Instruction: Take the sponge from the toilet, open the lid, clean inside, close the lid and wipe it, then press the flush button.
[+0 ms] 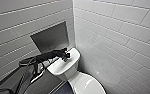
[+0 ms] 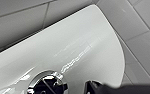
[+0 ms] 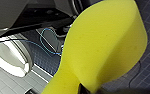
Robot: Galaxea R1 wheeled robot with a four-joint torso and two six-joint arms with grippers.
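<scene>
The white toilet [image 1: 73, 75] stands in the corner, its oval lid [image 1: 87, 85] down. My left arm reaches in from the left, and my left gripper [image 1: 65, 57] hovers shut just over the flat tank cover [image 2: 73, 47]. In the left wrist view the flush button [image 2: 47, 85], round with a chrome ring and a dark centre, lies close beneath that gripper. The bright yellow sponge [image 3: 103, 47] bulges large in the right wrist view, with my right gripper [image 3: 88, 90] shut on its lower edge, above the dark floor.
White tiled walls [image 1: 116, 32] close in behind and to the right of the toilet. A grey recessed niche [image 1: 51, 37] sits in the left wall above the tank. A blue cable [image 3: 47, 42] hangs above the dark tiled floor [image 3: 148, 65].
</scene>
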